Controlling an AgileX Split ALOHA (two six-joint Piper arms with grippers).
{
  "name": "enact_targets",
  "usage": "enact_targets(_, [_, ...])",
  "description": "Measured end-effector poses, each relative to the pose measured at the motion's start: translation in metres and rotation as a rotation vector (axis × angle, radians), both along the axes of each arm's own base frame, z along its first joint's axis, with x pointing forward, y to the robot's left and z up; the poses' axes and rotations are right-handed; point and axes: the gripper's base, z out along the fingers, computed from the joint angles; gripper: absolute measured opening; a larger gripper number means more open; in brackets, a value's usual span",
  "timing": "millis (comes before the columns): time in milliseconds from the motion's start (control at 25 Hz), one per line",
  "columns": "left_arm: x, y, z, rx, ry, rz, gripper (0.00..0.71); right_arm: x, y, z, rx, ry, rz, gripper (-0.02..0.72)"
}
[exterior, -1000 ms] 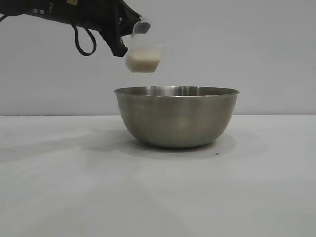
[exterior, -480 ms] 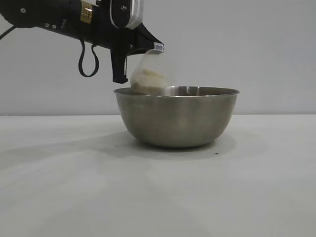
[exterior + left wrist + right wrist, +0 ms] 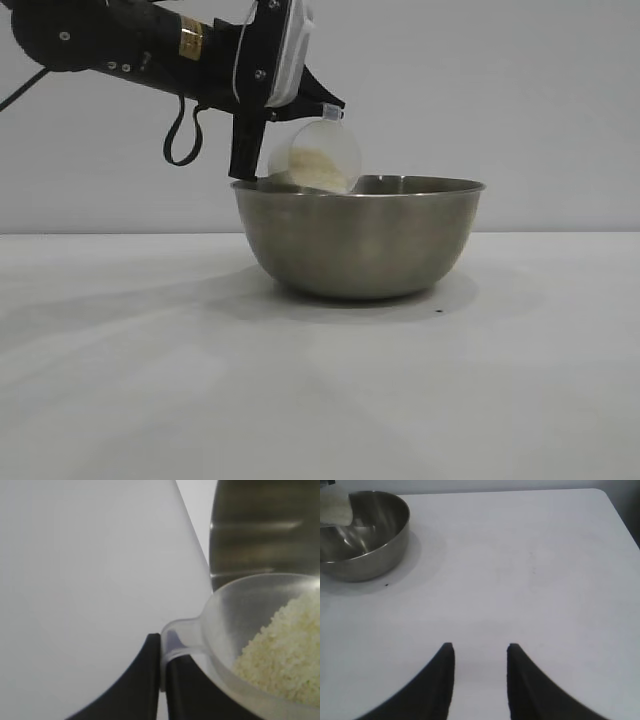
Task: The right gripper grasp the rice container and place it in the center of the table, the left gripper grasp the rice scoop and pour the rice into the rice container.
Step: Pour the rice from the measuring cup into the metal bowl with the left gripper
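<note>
The rice container [image 3: 358, 240], a large steel bowl, stands on the white table [image 3: 150, 380]. My left gripper [image 3: 161, 645] is shut on the loop handle of the rice scoop [image 3: 318, 155], a translucent cup tipped over the bowl's left rim. Rice [image 3: 285, 655] lies heaped against the cup's lower side, close to its lip. In the right wrist view the bowl [image 3: 362, 535] sits far off, with the scoop [image 3: 335, 507] above its rim. My right gripper [image 3: 480, 652] hovers open over bare table, away from the bowl, holding nothing.
The table's far corner [image 3: 605, 495] shows in the right wrist view. A small dark speck [image 3: 437, 311] lies on the tabletop beside the bowl.
The left arm has come down and toward the bowl, tipping the scoop from nearly upright to steeply tilted over the rim. The right gripper and the bowl have not moved.
</note>
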Motion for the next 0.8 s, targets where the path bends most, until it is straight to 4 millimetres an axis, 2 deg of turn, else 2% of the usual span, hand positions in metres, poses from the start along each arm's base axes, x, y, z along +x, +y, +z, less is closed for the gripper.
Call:
enact_targets(480, [-0.0036, -0.0052, 0.0053, 0.047, -0.172, -0.060, 0.000, 0.0000, 0.0000, 0.0000, 0.000, 0.000, 0.000, 0.254])
enact_targets(800, [-0.0072, -0.0073, 0.0044, 0.154, -0.324, -0.129, 0.000, 0.0000, 0.0000, 0.0000, 0.000, 0.000, 0.000, 0.254])
